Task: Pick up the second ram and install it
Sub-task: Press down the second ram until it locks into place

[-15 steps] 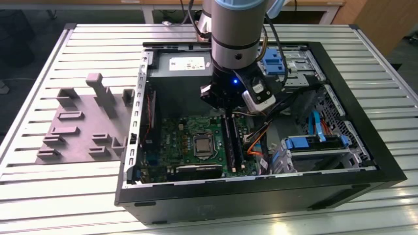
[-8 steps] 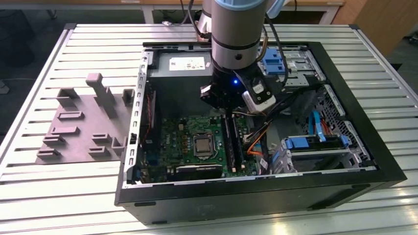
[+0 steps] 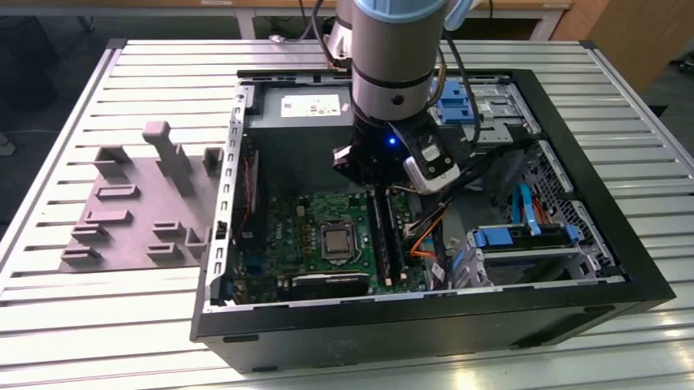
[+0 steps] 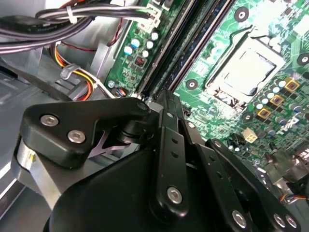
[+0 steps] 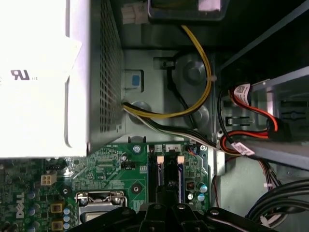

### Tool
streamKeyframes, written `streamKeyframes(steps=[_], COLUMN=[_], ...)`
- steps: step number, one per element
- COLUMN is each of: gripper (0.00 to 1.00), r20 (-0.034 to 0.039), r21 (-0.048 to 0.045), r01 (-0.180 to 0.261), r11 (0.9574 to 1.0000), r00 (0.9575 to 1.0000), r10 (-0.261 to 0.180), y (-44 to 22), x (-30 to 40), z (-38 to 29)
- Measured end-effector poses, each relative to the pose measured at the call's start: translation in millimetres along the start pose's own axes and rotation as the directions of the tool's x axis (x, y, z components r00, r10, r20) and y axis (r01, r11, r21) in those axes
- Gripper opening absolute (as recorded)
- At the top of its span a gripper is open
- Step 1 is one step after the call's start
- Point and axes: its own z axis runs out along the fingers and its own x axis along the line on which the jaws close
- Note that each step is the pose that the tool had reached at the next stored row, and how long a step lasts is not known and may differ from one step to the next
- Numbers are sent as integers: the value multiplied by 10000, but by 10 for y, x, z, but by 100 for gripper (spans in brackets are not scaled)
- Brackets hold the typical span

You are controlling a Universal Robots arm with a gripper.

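Black linkage plates of my claw (image 4: 166, 104), matte and studded with bright screw heads, crowd the second wrist view; the fingers come together into a narrow tip, clenched directly over the long black motherboard slots (image 4: 188, 46). I cannot tell whether the second ram (image 3: 382, 231) is still pinched there or already seated; in the exterior view a thin dark strip stands in the slots right beneath the claw (image 3: 375, 185), next to the square metal processor socket (image 3: 337, 242). Around it I see the glossy green motherboard (image 3: 298, 223), dotted with small silver capacitors. In the first wrist view the silver power-supply box (image 5: 104, 72) shows a perforated wall, with yellow and black cables (image 5: 203, 82) looping past. On the ribbed metal table (image 3: 97, 317) sits the grey moulded plastic holder (image 3: 141, 203), right beside the black steel case (image 3: 434, 321).
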Motion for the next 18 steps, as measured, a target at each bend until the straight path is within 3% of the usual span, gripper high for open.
streamKeyframes(steps=[18], gripper=[11], r20=[0], r21=[1], r01=[0], r11=[10000], r00=[10000], r10=[0], y=[-241], x=[-8], z=[-12])
